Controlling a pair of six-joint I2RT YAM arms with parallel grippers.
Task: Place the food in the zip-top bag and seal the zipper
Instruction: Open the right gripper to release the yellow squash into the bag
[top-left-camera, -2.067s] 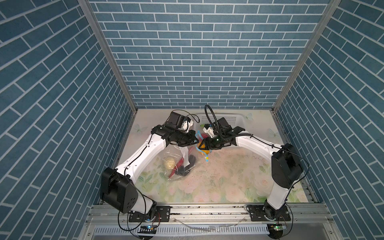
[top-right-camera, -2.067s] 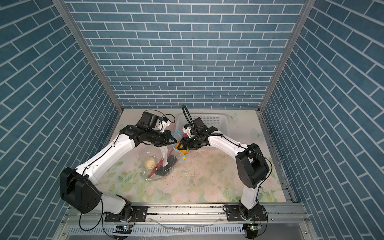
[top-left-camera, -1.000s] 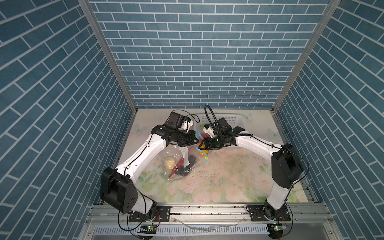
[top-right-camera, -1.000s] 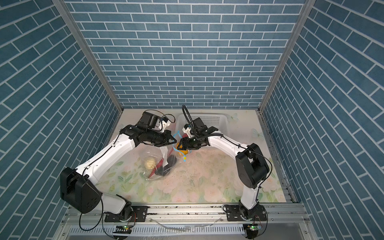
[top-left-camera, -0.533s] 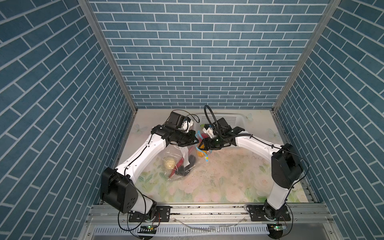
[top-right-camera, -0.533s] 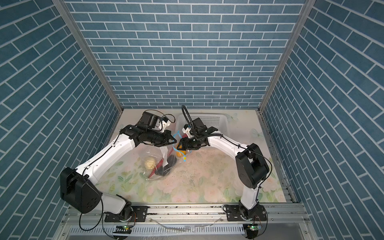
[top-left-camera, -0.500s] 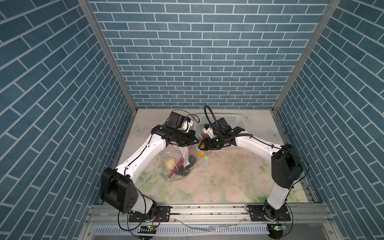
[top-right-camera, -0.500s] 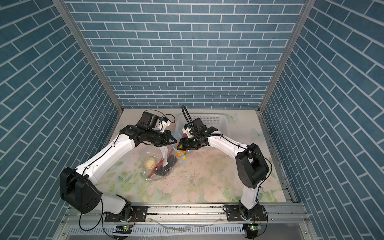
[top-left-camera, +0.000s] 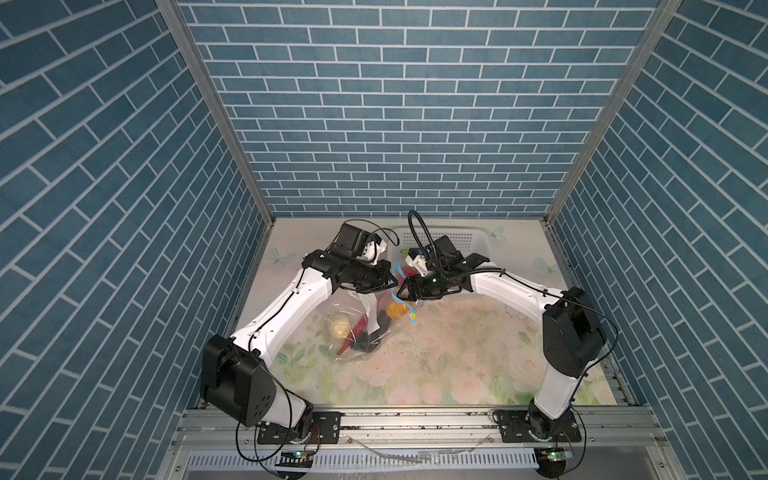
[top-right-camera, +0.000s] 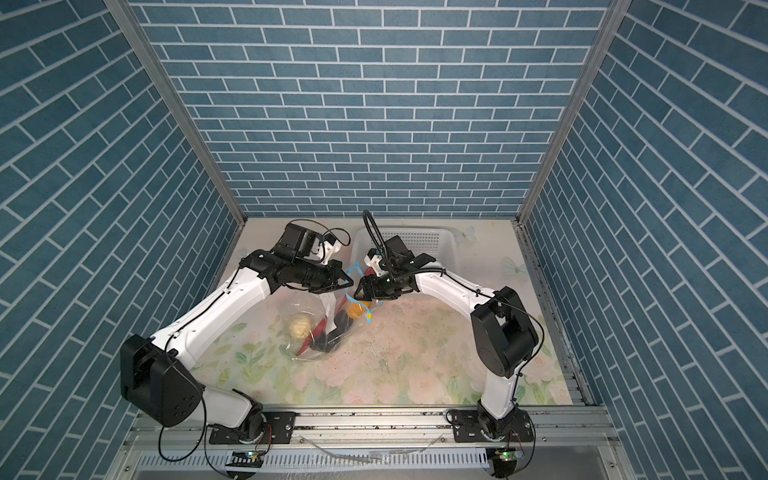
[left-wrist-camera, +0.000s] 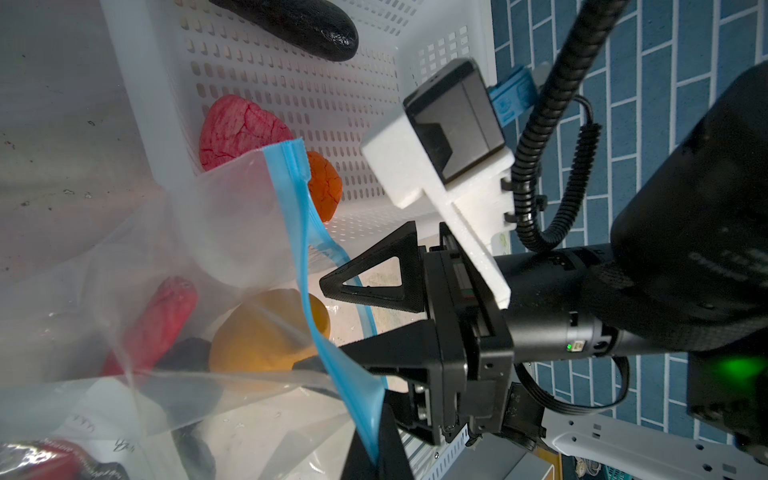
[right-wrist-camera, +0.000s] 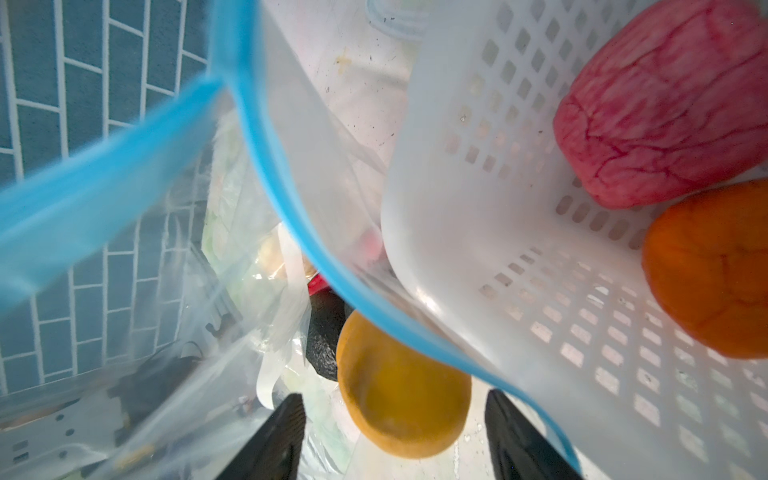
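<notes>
The zip-top bag (top-left-camera: 357, 332) (top-right-camera: 316, 332) lies on the table with its mouth lifted. My left gripper (top-left-camera: 392, 284) (top-right-camera: 347, 284) (left-wrist-camera: 376, 453) is shut on the light-blue zipper (left-wrist-camera: 307, 257) (right-wrist-camera: 291, 208). My right gripper (top-left-camera: 405, 291) (top-right-camera: 359, 293) (right-wrist-camera: 395, 436) stands open at the bag's mouth. A yellow-orange piece (top-left-camera: 395, 309) (right-wrist-camera: 399, 390) lies in the bag, beyond its fingertips. Inside the bag are a cream ball (top-left-camera: 338, 326) (top-right-camera: 300, 326), a red strip (top-left-camera: 353, 336) and black pieces. The slider tab (top-left-camera: 414, 316) hangs at the zipper's end.
A white perforated basket (top-left-camera: 469, 239) (top-right-camera: 424, 237) (right-wrist-camera: 498, 208) stands just behind the grippers. It holds a pink ball (left-wrist-camera: 241, 129) (right-wrist-camera: 665, 112), an orange piece (left-wrist-camera: 326, 187) (right-wrist-camera: 715, 270) and a black oval (left-wrist-camera: 299, 20). Blue brick walls enclose the table.
My right gripper has opened slightly wider at the bag's mouth, and the yellow-orange piece shows a little lower in the bag. The left arm has stayed put.
</notes>
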